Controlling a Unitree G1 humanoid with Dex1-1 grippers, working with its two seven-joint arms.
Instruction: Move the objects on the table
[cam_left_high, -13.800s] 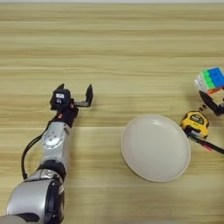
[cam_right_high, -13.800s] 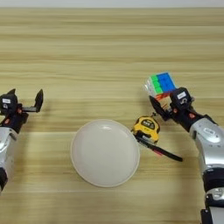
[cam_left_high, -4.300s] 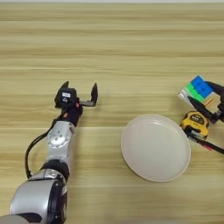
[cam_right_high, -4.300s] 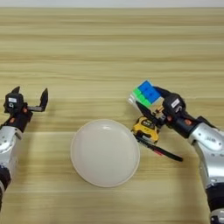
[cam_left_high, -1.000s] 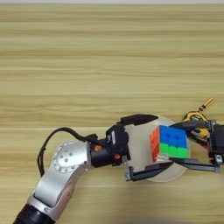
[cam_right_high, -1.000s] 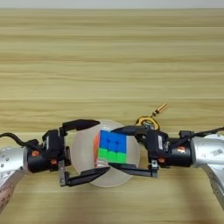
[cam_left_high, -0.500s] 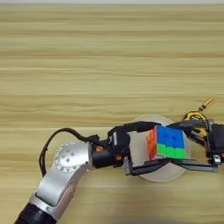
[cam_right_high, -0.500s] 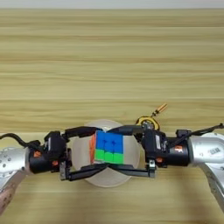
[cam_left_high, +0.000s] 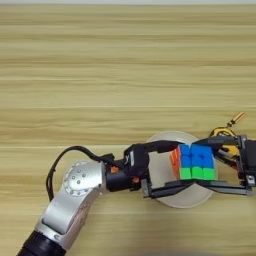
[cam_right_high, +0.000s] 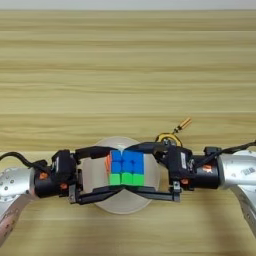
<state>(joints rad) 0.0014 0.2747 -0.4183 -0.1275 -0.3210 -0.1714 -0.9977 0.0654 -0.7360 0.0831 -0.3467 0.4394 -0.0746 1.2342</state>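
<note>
A broad light-brown wooden desk (cam_left_high: 100, 60) with horizontal plank lines fills the scene. Near its front edge sits a round cream plate (cam_right_high: 97, 192). Above the plate is a small multicoloured puzzle cube (cam_right_high: 127, 168), its facing side showing blue squares over a green bottom row, with an orange side turned to the left.

Both arms reach inward and meet at the cube. The left gripper (cam_left_high: 170, 167) comes in from the left, its two black fingers (cam_left_high: 167, 187) set one above and one below the cube (whether they press on it or only bracket it cannot be told). The right gripper (cam_right_high: 142, 170) comes in from the right, its black fingers likewise running along the cube's top and bottom edges; how firmly they hold it cannot be told either.

Just behind the right gripper, at the plate's right rim, lies a yellow-and-black tape measure (cam_right_high: 165, 138), mostly hidden, with a small orange-tipped end pointing up and right.
</note>
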